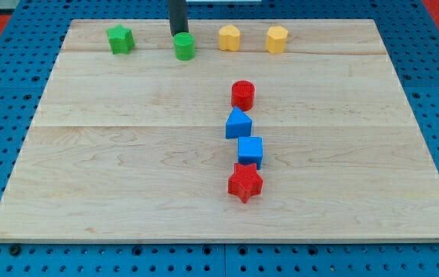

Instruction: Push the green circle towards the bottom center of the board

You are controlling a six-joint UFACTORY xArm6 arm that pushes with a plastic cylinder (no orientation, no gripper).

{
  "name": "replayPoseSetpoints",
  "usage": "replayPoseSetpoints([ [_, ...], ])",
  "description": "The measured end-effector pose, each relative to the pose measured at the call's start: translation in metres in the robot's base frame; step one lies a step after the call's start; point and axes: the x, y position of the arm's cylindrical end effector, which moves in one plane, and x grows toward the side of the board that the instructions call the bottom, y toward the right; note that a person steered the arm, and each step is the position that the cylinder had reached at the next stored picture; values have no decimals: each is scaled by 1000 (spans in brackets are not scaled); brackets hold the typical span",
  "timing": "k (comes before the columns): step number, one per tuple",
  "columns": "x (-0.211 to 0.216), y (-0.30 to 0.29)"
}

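Observation:
The green circle stands near the top edge of the wooden board, left of centre. My tip comes down from the view's top and sits right behind the green circle, touching or nearly touching its upper side. A green star lies to the circle's left.
Two yellow blocks lie right of the green circle along the top edge. A column runs down the middle: red circle, blue triangle, blue cube, red star. Blue pegboard surrounds the board.

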Motion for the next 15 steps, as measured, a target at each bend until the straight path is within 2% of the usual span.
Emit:
replayPoseSetpoints([
  [2, 60, -8],
  [3, 26, -12],
  [4, 32, 43],
  [6, 99, 31],
  [7, 90, -17],
  [8, 62, -53],
  [9, 85, -71],
  [11, 145, -38],
  [13, 127, -25],
  [14, 159, -25],
  [15, 142, -33],
])
